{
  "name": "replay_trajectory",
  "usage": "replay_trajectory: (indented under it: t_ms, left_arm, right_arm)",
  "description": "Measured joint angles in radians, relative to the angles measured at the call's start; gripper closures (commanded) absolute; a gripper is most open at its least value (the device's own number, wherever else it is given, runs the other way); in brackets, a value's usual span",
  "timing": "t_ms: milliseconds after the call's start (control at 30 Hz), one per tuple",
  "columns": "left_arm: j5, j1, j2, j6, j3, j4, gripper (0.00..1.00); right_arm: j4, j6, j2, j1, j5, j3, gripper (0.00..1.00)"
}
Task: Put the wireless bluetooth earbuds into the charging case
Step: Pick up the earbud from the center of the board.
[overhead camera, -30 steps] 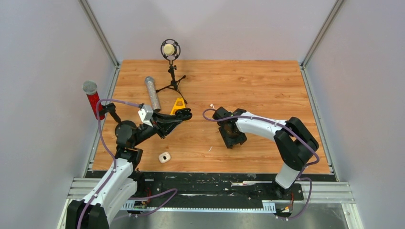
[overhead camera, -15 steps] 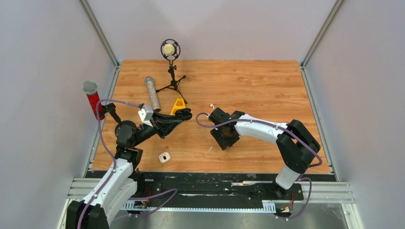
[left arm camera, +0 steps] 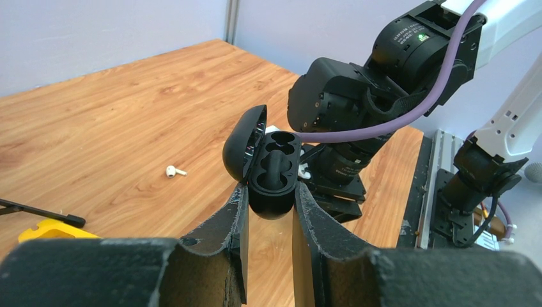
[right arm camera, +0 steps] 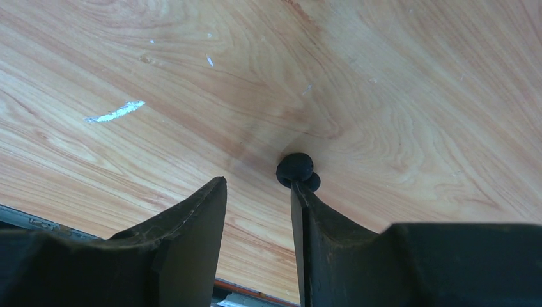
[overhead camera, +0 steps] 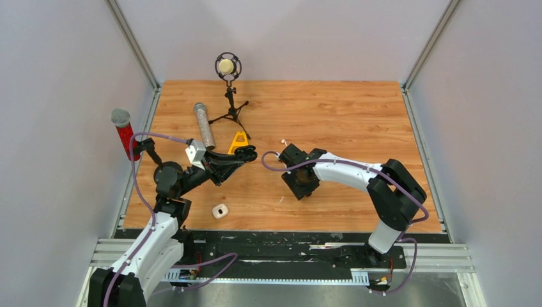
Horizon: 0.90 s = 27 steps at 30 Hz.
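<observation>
On the table a tripod mic stands at the far edge. A silver tube lies to the left of it, and a red mic sits at the left rim. A yellow piece lies just beside the left gripper.

That gripper is clamped narrow on an open black case, which is held upright with its lid swung left and two wells showing. The right arm and its purple cable loom close behind the case and block the table beyond.

The white case lies near the front edge by the left arm's base, well apart from both grippers. One white earbud lies on the wood just beyond the right gripper. I can't make out a second one — a pale speck on the near side is too small to tell.

The right gripper points down over the table with its jaws partly apart and nothing between them. A small black blob sits at the tip of one finger, and I cannot tell whether it touches. From above, that gripper's fingers are hidden under its own wrist, but the black case is in plain view.
</observation>
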Motion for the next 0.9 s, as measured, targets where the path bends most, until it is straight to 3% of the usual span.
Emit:
replay_trajectory:
  t_ms: [300,433,600,900]
  left_arm:
    - [0.0,0.0,0.0,0.0,0.0,0.0,1.0]
    - [0.0,0.0,0.0,0.0,0.0,0.0,1.0]
    - [0.0,0.0,-0.002,0.0,0.0,-0.001,1.0]
    - [0.0,0.0,-0.002,0.0,0.0,-0.001,1.0]
  right_arm:
    - [0.002,0.0,0.006,-0.029,0.001,0.002,0.58]
    - [0.003,-0.002,0.011,-0.045,0.002,0.009,0.69]
    - [0.008,-0.006,0.011,-0.075,0.002,0.009,0.76]
    - [0.018,-0.016,0.013,-0.098,0.002,0.009,0.78]
